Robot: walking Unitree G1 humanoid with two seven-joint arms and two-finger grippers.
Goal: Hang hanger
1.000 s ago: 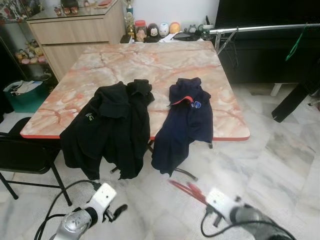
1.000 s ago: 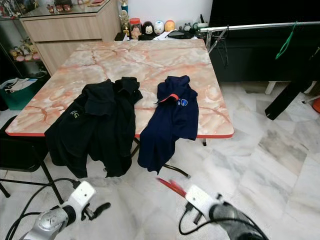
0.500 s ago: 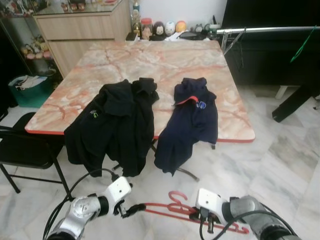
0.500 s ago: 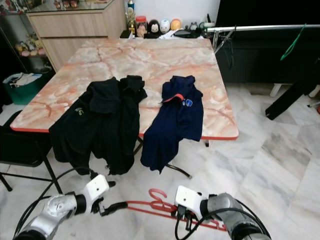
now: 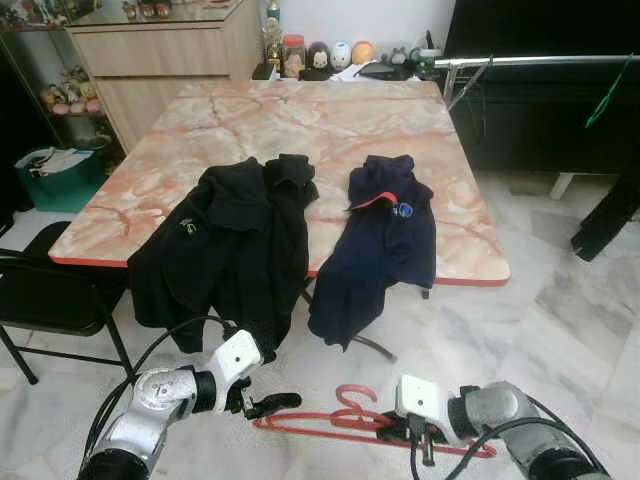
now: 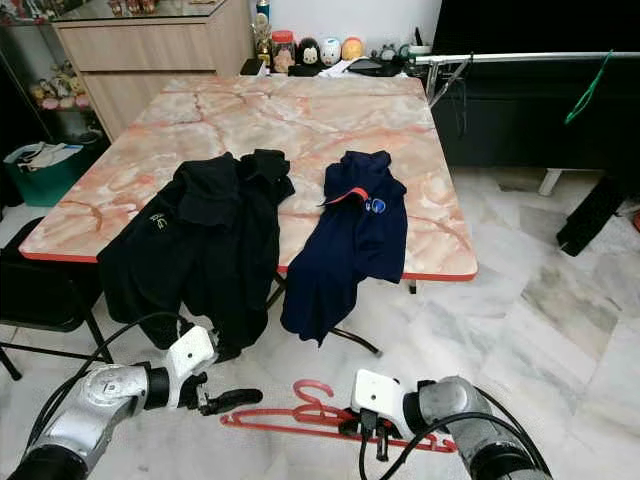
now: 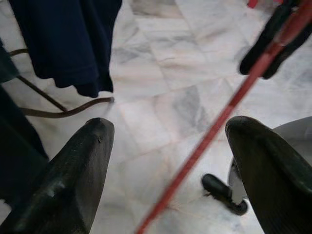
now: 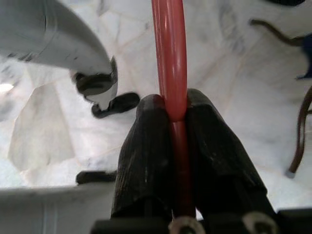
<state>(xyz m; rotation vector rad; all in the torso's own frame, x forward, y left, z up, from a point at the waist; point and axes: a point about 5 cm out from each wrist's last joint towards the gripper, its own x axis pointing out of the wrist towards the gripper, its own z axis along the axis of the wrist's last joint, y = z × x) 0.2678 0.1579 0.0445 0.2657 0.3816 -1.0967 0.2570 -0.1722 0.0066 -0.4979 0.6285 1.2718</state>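
A red plastic hanger (image 5: pixel 320 421) is held low over the marble floor, lying crosswise in front of me. My right gripper (image 5: pixel 400 432) is shut on its upper bar, and the right wrist view shows both fingers (image 8: pixel 146 146) pinching the red bar (image 8: pixel 169 48). My left gripper (image 5: pixel 270 403) is open at the hanger's left end. In the left wrist view the red bar (image 7: pixel 214 131) runs through the wide gap between its fingers (image 7: pixel 73 165) without touching them. A silver clothes rail (image 5: pixel 530 60) stands at the far right, with a green hanger (image 5: pixel 605 90) on it.
A marble table (image 5: pixel 300 120) stands just ahead, with a black shirt (image 5: pixel 230 250) and a navy shirt (image 5: pixel 380 240) draped over its near edge. A black chair (image 5: pixel 50 290) is at the left. A wooden cabinet (image 5: pixel 160 50) and a green bin (image 5: pixel 50 175) stand behind.
The right gripper has swung the hanger from pointing forward to lying crosswise. The left gripper has risen to the hanger's left end. A dark shape at the far right has shifted further right.
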